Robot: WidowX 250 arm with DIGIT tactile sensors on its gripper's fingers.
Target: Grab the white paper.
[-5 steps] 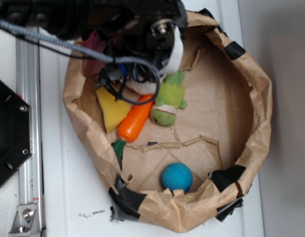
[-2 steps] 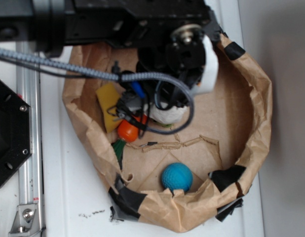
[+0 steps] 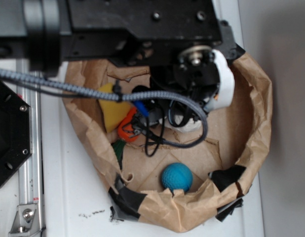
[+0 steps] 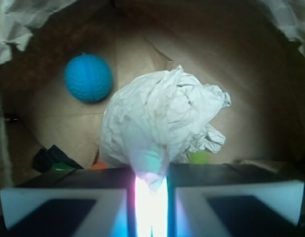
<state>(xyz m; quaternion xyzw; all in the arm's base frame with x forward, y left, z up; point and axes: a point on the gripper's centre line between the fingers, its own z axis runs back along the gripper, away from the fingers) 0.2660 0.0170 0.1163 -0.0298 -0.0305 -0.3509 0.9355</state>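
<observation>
In the wrist view the gripper [image 4: 151,197] has its two white fingers [image 4: 63,207] drawn close together, pinching a narrow fold at the near edge of the white paper [image 4: 160,123]. The wad bulges out beyond the fingertips as a wrinkled, grey-shadowed ball that hides most of what lies beyond it. The paper is inside the brown bag [image 4: 231,64], whose floor and walls fill the background. A blue ball [image 4: 88,78] rests on the bag floor to the upper left of the wad, apart from it. Small bits of orange and green peek out from under the wad's lower edge, too hidden to identify in this view. In the exterior view the black arm [image 3: 142,29] reaches over the bag [image 3: 256,108] from the upper left and covers much of its interior. Only a small white patch of the paper [image 3: 192,126] shows beneath the wrist and its looping cable [image 3: 83,90]. A yellow sponge [image 3: 110,111] and an orange carrot [image 3: 127,129] lie toward the bag's left side, and the ball [image 3: 176,177] sits near the bag's lower rim, well apart from the gripper.
</observation>
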